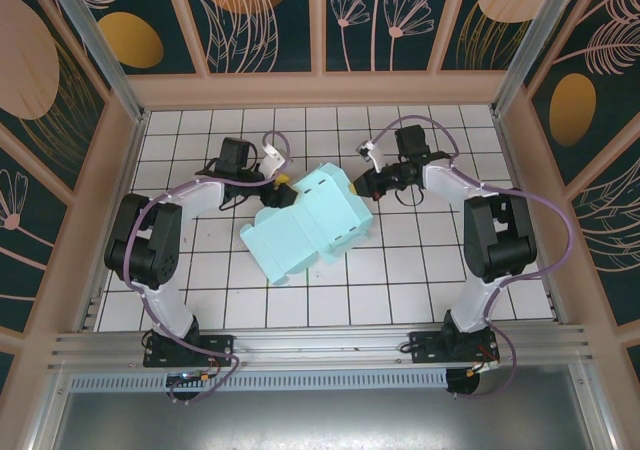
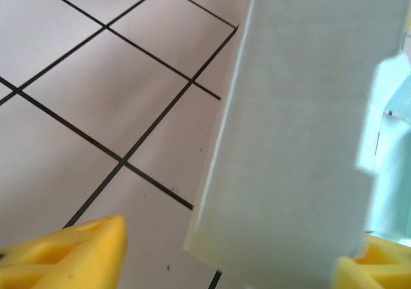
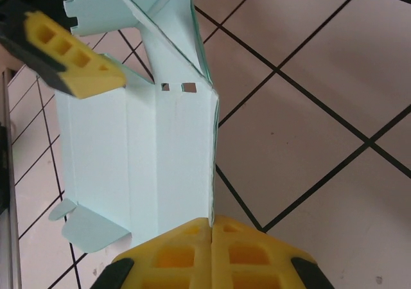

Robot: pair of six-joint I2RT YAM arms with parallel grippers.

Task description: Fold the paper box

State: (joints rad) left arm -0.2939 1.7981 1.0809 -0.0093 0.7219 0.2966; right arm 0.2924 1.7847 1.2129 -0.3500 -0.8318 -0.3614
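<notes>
While the right jaws sit pinched shut on what looks like an edge of the paper box point(image 1: 305, 225), half-formed on the surface point(image 1: 200, 290) between both pairs, the left jaws stand open astride a raised flap point(image 2: 302, 128), so folding it inward seems next.

The pale turquoise-blue thin card paper box point(image 1: 308, 225) is one plain colour all over, with creases showing as slightly darker lines, and the tiled surface point(image 1: 430, 270) is white, ruled with a thin black grid. The left fingers point(image 2: 70, 253) and the right fingers point(image 3: 186, 253) are bright yellow plastic on black mounts, the arms point(image 1: 170, 305) are glossy white with black joints, and the cables point(image 1: 570, 232) are pale purple. The enclosure walls point(image 1: 270, 40) are dark teal, printed with orange ovals and thin peach leaf and flower outlines, between light peach wooden battens point(image 1: 316, 20).
</notes>
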